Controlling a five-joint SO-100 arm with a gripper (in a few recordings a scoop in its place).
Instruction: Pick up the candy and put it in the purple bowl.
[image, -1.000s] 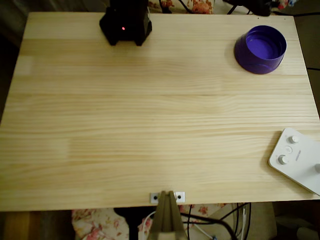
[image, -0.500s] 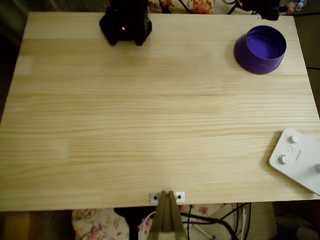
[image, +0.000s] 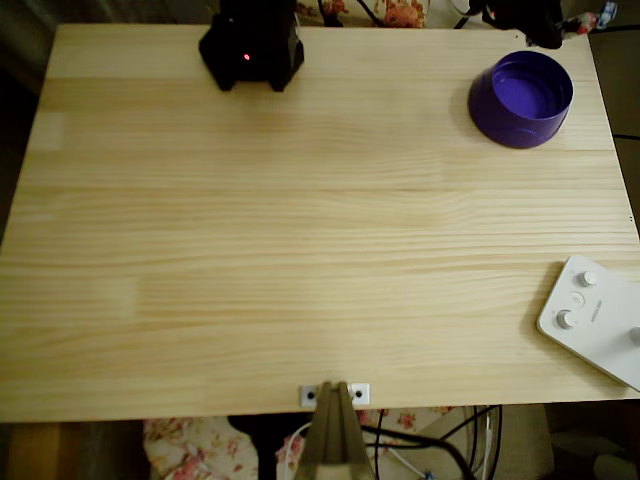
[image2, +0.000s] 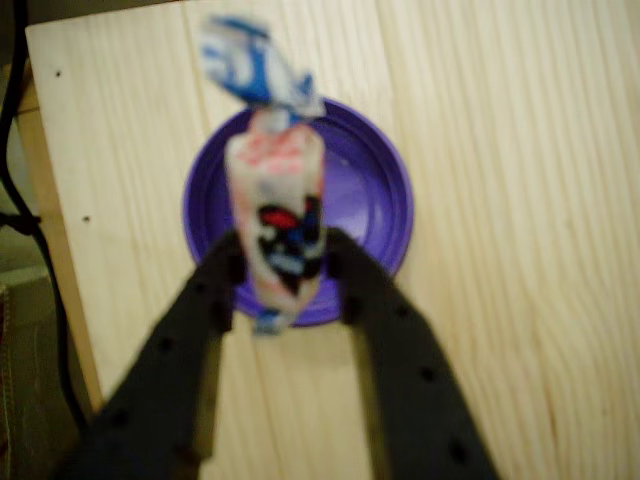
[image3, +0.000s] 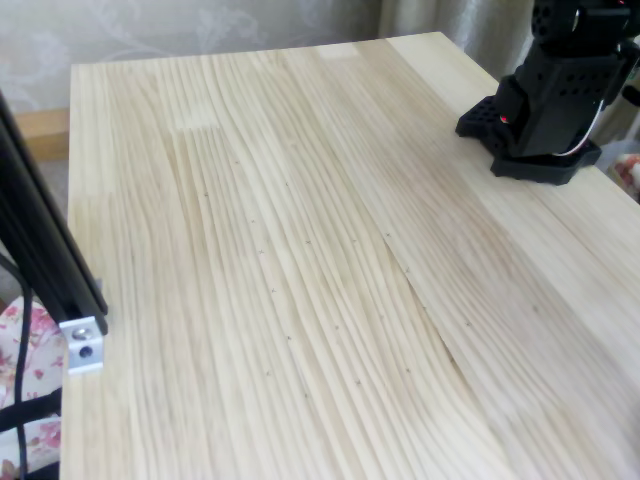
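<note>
Pale pine table (image: 300, 230), purple bowl (image: 522, 98) near its far right corner in the overhead view, claw (image2: 283, 262) pinching the candy (image2: 275, 215) upright above the bowl, white control box (image: 597, 318) at right edge

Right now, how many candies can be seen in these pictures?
1. The candy is held between the fingers of the gripper, above the purple bowl in the wrist view. None lies on the table.
</note>
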